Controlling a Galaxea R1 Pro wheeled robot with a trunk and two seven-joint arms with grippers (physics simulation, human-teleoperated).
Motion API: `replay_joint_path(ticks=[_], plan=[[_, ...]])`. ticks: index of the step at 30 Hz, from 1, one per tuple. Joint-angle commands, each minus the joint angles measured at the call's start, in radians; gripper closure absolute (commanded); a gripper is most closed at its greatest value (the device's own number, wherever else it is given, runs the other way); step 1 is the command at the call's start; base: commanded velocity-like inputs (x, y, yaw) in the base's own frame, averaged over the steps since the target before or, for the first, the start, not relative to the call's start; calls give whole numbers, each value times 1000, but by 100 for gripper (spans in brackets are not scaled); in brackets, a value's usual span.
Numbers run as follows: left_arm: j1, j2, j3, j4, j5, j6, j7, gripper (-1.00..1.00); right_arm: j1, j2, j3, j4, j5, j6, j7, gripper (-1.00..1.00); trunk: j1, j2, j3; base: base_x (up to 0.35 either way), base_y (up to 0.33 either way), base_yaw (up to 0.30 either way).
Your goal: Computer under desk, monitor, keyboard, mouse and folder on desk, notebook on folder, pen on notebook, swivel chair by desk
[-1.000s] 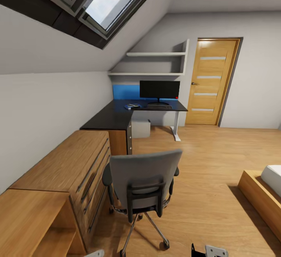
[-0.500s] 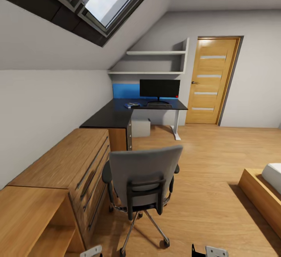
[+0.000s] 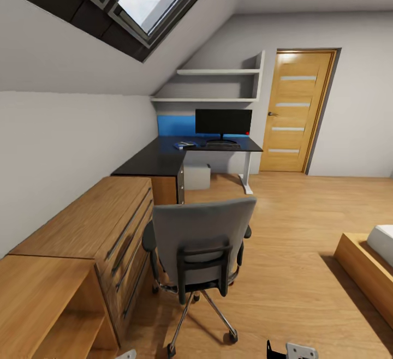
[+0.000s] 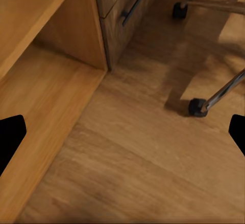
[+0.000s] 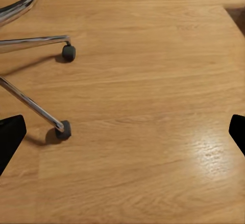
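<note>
Both grippers, left (image 4: 122, 132) & right (image 5: 122, 129), fingers apart, holding nothing, over wood floor (image 5: 153, 81); swivel chair (image 3: 199, 247) just ahead, monitor (image 3: 224, 122) & keyboard (image 3: 222, 145) on desk (image 3: 158, 160), computer (image 3: 197, 177) under it

No readable text, label, brand, number or sign appears on any surface in these views.

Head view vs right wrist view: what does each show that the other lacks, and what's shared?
Head view: the desk, the monitor, the computer, the door, the swivel chair's grey back. Right wrist view: the right pincer open over bare floor. Shared: the chair's chrome legs with castors, and the wood floor.
</note>
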Motion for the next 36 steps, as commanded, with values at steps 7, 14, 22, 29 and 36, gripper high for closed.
replay_joint_path(ticks=[7, 14, 22, 29, 36], plan=[[0, 2, -6, 8, 8, -5, 8, -100, 0, 2, 9, -2, -1, 0, -8, -100, 27, -50, -23, 0, 0, 0], [-1, 2, -4, 10, 9, -5, 9, -100, 0, 2, 8, -2, -1, -1, -8, -100, 54, -99, -45, 0, 0, 0], [-1, 2, -6, 7, 8, -4, 8, -100, 0, 1, 6, 1, 0, -11, -8, -100, 84, -155, -70, 0, 0, 0], [-45, 6, -6, -149, 6, 249, 17, -100, -29, -43, -9, -64, -12, -82, -21, -100, 111, -204, -92, 0, 0, 0], [-155, 10, -5, -191, 6, 377, 17, -100, -140, -61, -15, -116, -13, -31, -64, -100, 138, -253, -114, 0, 0, 0]])
